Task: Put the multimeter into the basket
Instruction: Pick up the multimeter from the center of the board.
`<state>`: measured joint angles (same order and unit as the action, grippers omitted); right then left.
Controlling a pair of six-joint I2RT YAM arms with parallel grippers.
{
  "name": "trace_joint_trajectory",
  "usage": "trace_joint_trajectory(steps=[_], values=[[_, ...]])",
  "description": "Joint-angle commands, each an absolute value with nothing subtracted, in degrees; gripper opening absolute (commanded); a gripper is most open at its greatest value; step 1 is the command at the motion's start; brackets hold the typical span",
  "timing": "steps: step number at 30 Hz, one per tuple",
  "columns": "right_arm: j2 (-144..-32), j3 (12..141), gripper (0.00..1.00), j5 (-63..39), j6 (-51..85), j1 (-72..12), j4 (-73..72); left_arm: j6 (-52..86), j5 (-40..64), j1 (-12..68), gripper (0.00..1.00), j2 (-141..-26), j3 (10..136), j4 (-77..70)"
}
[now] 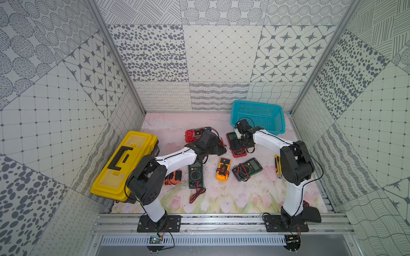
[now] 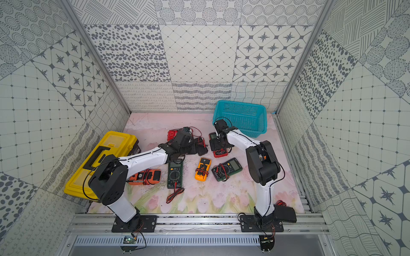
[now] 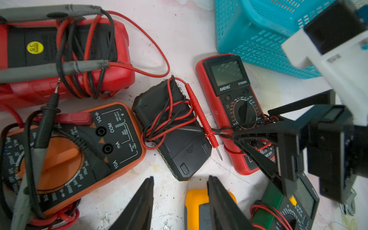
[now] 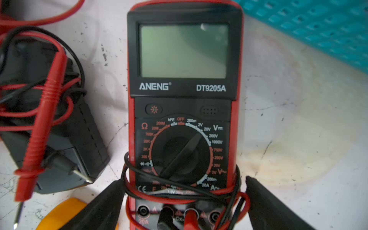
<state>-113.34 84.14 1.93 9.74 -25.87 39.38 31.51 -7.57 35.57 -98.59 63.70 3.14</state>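
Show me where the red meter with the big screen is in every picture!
In a top view: red meter under the right hand, near the basket.
In a top view: same spot.
Left wrist: between black case and basket, red meter.
Right wrist: centre, between open fingers.
Shared landmark: the teal basket.

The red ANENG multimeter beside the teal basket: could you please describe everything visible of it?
The red-cased ANENG multimeter, black-faced plastic, lies flat, face up on the table, near the teal mesh basket but apart from it. Its grey screen is blank. Red and black leads wrap its lower body and plug into its sockets. The open right tool straddles that end.
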Motion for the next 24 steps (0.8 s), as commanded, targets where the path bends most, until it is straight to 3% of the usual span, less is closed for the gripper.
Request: trace_joint_trajectory(steps=[1,8,13,17,24], values=[[-117.4,84.3,0.98,-0.6,6.8,-26.4,40.7,33.1,-5.2,35.3,0.47,-99.8,64.6,1.4],[-117.7,81.8,0.98,-10.8,5.0,-26.1,39.6,32.9,-3.7,35.2,0.48,-101.4,65.9,1.9],[-119.3,82.0,0.98,-0.7,3.9,-28.2,42.9,32.8,-2.2,35.2,0.46,-103.4,67.9,2.7],[-119.8,80.2,0.98,-3.3,2.4,-28.8,43.4,33.0,-1.3,35.2,0.44,-104.3,68.4,2.3],[-112.3,74.2,0.98,-21.8,8.2,-24.0,35.7,31.3,1.0,35.2,0.23,-107.0,70.6,2.7]])
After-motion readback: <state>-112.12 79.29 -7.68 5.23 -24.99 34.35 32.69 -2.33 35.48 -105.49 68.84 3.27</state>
